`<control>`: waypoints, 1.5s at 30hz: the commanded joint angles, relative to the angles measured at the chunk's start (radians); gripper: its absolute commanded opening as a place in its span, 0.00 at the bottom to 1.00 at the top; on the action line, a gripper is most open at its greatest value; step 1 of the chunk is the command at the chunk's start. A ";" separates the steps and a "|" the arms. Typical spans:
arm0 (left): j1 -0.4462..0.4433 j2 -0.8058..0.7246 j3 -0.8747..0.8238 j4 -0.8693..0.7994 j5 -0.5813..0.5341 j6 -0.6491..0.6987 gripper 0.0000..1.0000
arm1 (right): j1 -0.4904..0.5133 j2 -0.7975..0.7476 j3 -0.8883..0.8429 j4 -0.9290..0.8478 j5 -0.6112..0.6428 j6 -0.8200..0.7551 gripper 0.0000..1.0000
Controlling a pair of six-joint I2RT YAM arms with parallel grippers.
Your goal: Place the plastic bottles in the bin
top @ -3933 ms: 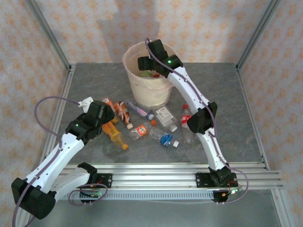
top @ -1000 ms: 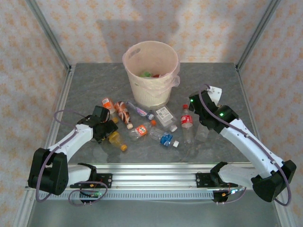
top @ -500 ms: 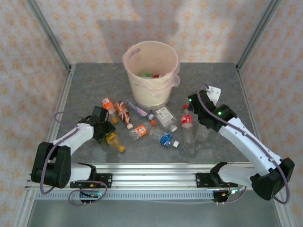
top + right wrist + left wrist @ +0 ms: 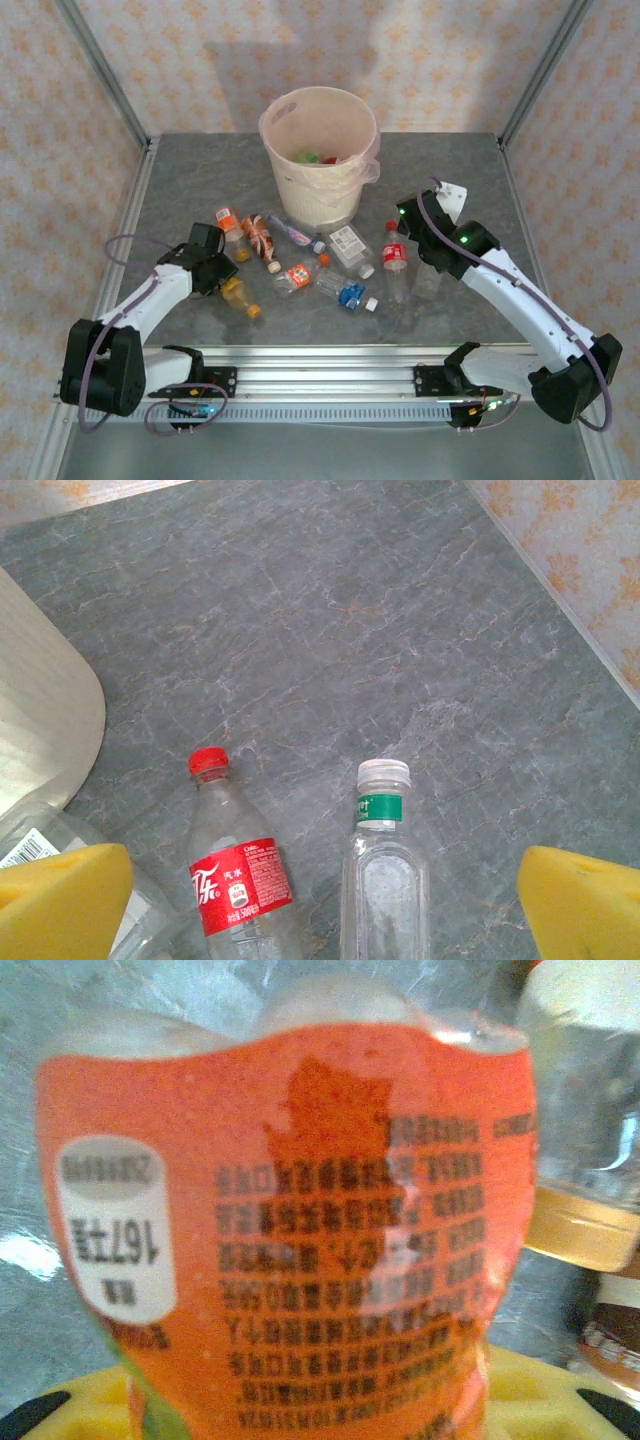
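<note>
Swung back from the bin point(image 4: 300, 195), right arm point(image 4: 510, 290) stretches low, jaws wide over two plastic bottles point(image 4: 238, 870); left arm point(image 4: 150, 295) lies folded, jaws holding an orange bottle point(image 4: 237, 294) on the tabletop point(image 4: 200, 170).

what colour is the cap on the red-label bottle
Red. The cap shows best in the right wrist view.

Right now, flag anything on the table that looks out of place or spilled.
No spill shows. The bin stands upright; most bottles lie scattered on their sides before it, including the red-capped bottle and white-capped bottle.
</note>
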 commanded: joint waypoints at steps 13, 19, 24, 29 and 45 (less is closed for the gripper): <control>0.009 -0.219 0.328 -0.244 -0.181 0.112 0.45 | -0.012 -0.023 -0.024 0.012 0.037 0.027 0.99; 0.009 -0.181 0.503 -0.220 -0.185 0.171 0.44 | -0.012 -0.028 -0.034 -0.001 0.052 0.042 0.99; 0.008 -0.131 0.651 -0.149 -0.156 0.198 0.44 | -0.012 -0.036 -0.032 -0.013 0.058 0.049 0.99; 0.005 -0.076 0.777 -0.059 -0.103 0.208 0.44 | -0.013 -0.052 -0.040 -0.018 0.057 0.066 0.99; -0.180 0.362 1.363 0.006 -0.095 0.316 0.40 | -0.015 -0.088 -0.061 -0.048 0.077 0.104 0.99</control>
